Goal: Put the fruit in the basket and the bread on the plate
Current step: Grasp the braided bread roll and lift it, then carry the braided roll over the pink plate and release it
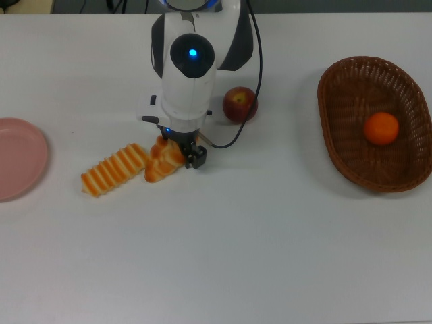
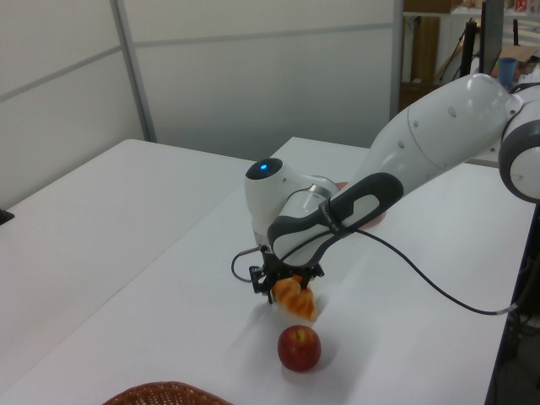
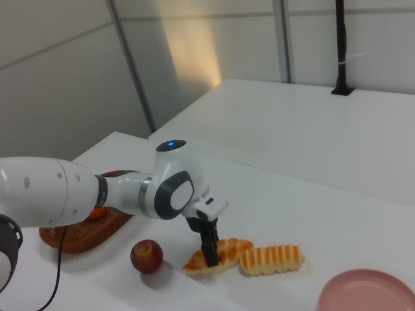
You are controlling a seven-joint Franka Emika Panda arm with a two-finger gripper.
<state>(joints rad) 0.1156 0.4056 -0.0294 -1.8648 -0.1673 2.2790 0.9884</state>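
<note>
- The braided loaf [image 1: 164, 160] lies on the white table [image 1: 223, 243] near the middle of the top view, running from about 1 o'clock down to 7 o'clock, its upper end under the arm's wrist.
- The gripper [image 1: 181, 151] is down over that upper end; in the right view one dark finger [image 3: 210, 248] stands upright against the near side of the braided loaf [image 3: 216, 254], low enough to reach the table. The jaws stand wide open and do not yet have hold of the bread.
- The ridged loaf [image 1: 116, 169] lies at the braided loaf's 9 o'clock in the top view, its right end touching or just beside it; in the right view it sits at the braided loaf's 3 o'clock [image 3: 272, 259].
- The apple [image 1: 239, 104] rests on the table at the gripper's 2 o'clock in the top view, near it but apart; in the left view it lies at 6 o'clock below the bread [image 2: 299, 348].
- The orange [image 1: 381, 128] sits inside the wicker basket [image 1: 337, 135], well apart at the 3 o'clock side of the top view.
- The pink plate [image 1: 20, 158] is at the 9 o'clock edge of the top view, partly cut off, well apart from both loaves.
- A black cable [image 1: 255, 74] loops from the arm [image 1: 192, 67] past the apple down to the wrist.
</note>
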